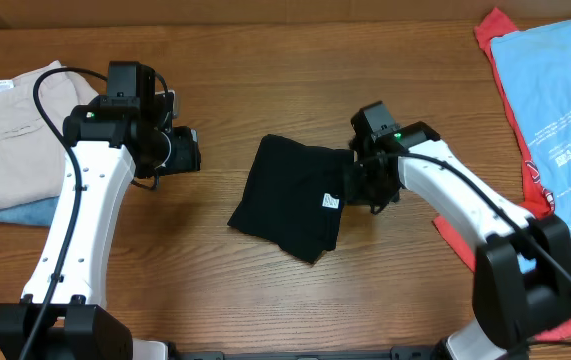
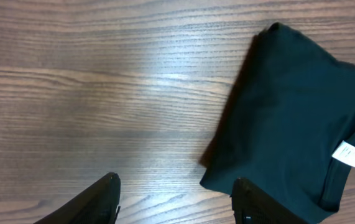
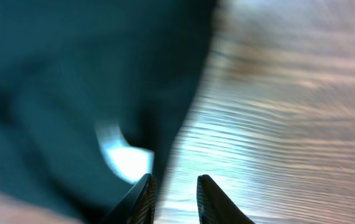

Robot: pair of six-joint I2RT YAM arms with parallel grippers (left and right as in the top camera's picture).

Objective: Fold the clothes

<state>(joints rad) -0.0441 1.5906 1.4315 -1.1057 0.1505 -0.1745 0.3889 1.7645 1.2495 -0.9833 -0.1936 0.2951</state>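
Tabletop: right pincer slightly open, perhaps empty.

Robot lab; arms at wooden table

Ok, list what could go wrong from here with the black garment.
1. The right gripper sits at the garment's edge by the tag; a sideways pull could drag the fold open.
2. The left gripper hangs open over bare table, apart from the garment, so nothing pins it against sliding.
3. The red cloth lies by the right arm and might snag.
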